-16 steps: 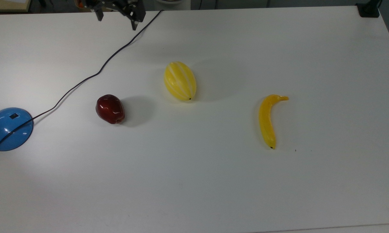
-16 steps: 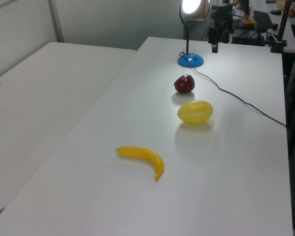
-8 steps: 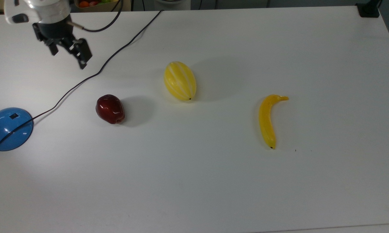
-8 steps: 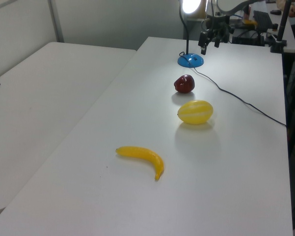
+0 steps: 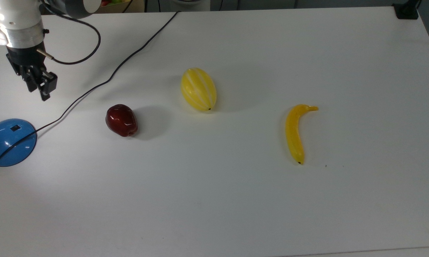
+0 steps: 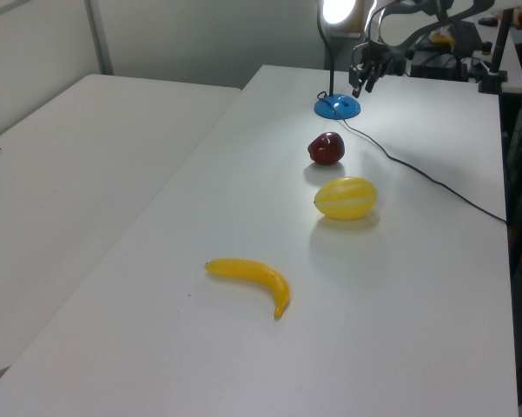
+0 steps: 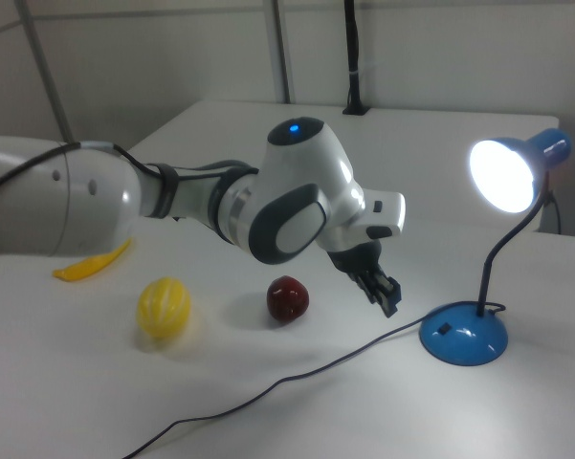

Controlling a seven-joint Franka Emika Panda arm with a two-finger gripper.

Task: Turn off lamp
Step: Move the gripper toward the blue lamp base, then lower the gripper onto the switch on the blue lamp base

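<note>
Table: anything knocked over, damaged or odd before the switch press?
Nothing stands out. The lamp stands upright and lit, its cord trailing loose across the table. Apple, melon and banana lie apart, intact. The claw hangs above the table, touching nothing.

Lamp: blue dome base, black gooseneck, blue shade lit. Gripper: above table, left of base, apart. Apple, melon, banana leftward. Black cord runs from base across table.
</note>
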